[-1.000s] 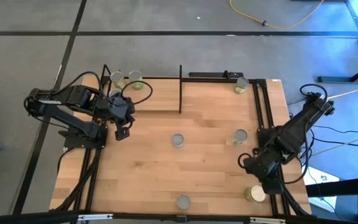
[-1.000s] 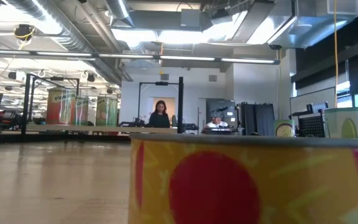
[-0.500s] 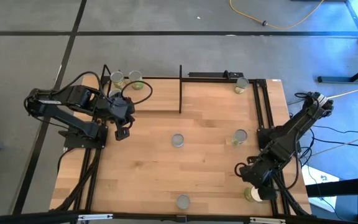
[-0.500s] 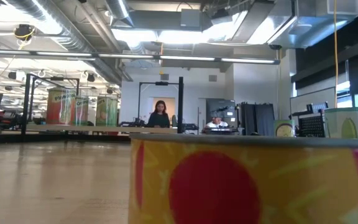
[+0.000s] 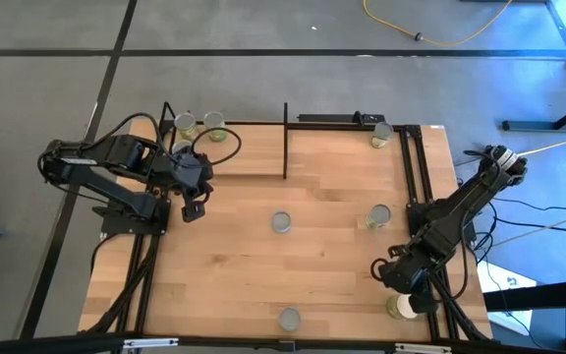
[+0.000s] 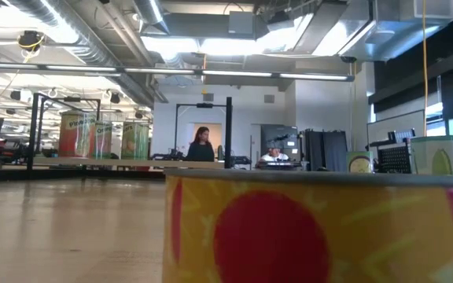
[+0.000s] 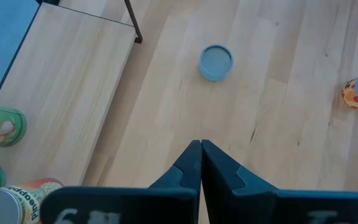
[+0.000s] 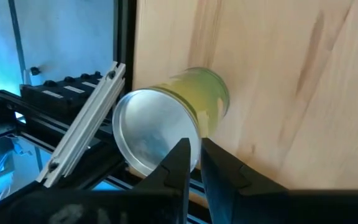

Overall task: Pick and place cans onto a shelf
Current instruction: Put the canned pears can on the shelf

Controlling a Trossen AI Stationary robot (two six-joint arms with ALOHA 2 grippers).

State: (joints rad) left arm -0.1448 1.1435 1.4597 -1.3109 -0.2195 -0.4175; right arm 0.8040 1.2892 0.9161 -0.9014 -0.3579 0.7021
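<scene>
Sitting on the shelf [image 5: 226, 157] at the far left corner of the desk [image 5: 263, 265] are three cans [image 5: 185, 125], so part of the job is looking done. Still waiting out on the desk are five more: one in the middle [image 5: 281, 222], one right of the middle [image 5: 378, 215], one at the far right corner [image 5: 381, 135], one at the near edge [image 5: 289, 319], and one at the near right corner [image 5: 401, 307]. By that count, more than half of the work is remaining.

The right gripper [image 5: 402, 282] is hanging just over the near right can [image 8: 166, 127], at the very edge of the desk beside the metal frame. In the right wrist view its fingers [image 8: 178, 163] are standing nearly together, only a thin gap showing between them, and their tips are lying across the can's silvery top. They are not wrapped round its sides, so the can is not being held; whether the tips are actually touching the lid cannot be told. To take it, the fingers are judged to need spreading well wider than the can first.

The left gripper [image 5: 193, 207] is waiting above the desk just beside the shelf's near edge, its fingers [image 7: 191, 165] pressed together on nothing.
</scene>
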